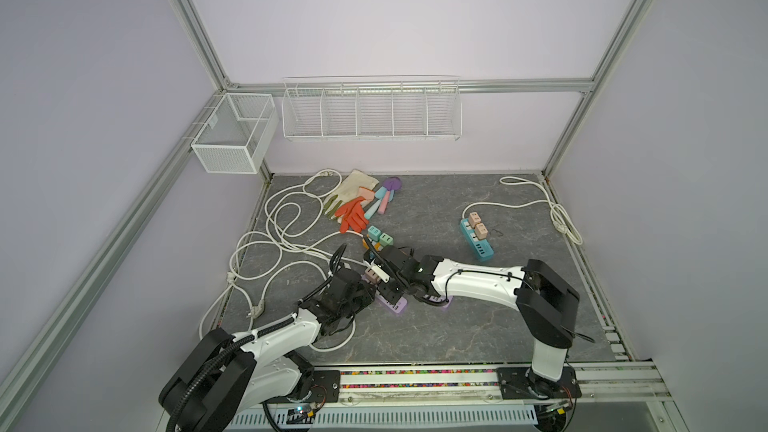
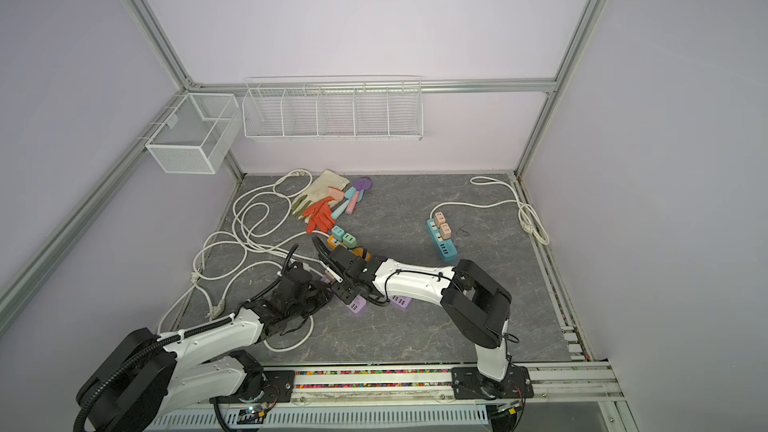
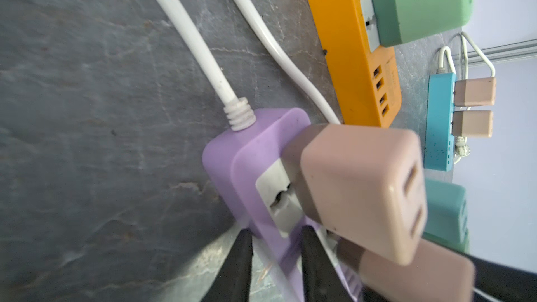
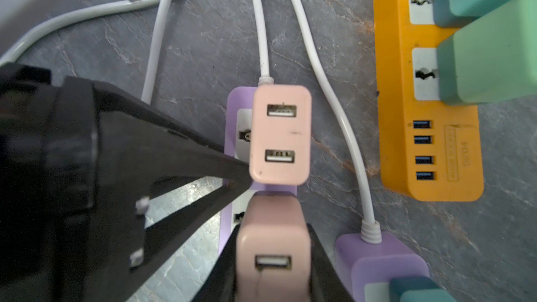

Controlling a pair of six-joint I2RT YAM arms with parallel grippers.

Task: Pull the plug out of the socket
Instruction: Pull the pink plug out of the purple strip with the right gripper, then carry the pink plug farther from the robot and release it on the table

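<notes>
My right end effector [image 4: 273, 260] is clamped on the matte pink, round-cornered plastic plug [image 4: 271, 236] between its fingers. My left end effector [image 3: 274, 236] grips the smooth lilac plastic power strip [image 3: 247, 152] at its edge. Marbled grey worktop [image 4: 334, 169] separates them from the orange power strip [image 4: 392, 82]. Both top views hide these grips.

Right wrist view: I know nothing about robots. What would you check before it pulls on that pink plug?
1. Grip: the right gripper is closed on the pink plug: ok.
2. Hold-down: the left gripper is clamped on the purple power strip: ok.
3. Plug already free of the strip: cannot tell, its body hides the joint.
4. The second pink plug sits in the strip, not clamped by either gripper: ok.
</notes>
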